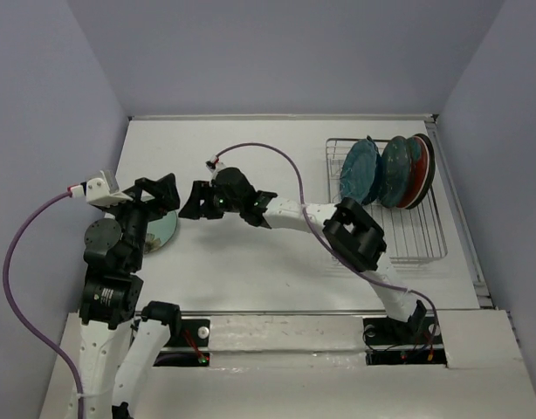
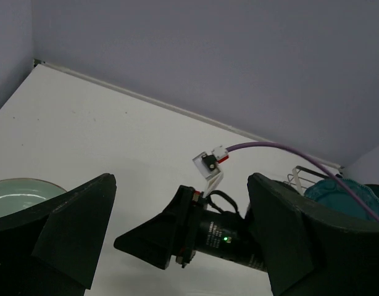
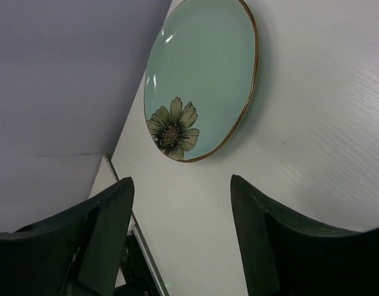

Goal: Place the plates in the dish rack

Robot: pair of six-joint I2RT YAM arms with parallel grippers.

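- pale mint plate (image 3: 202,68): flat and face up on the table (image 1: 250,262), at the left of the top view, partly under the left arm.
- Risk: the low rim gives little to pinch, so fingers may skate and shove it. The two grippers are close together and could clash.
- Its oval outline runs from top to lower left in the right wrist view, with the flower motif (image 3: 172,129) at the low end.
- right gripper (image 3: 180,209): jaws apart, empty, near the plate.
- left gripper (image 2: 183,209): spread wide, empty.
- dish rack (image 1: 408,240): upper right, other plates (image 1: 386,170) on edge.

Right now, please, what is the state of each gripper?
Left gripper: open, holding nothing.
Right gripper: open, holding nothing.
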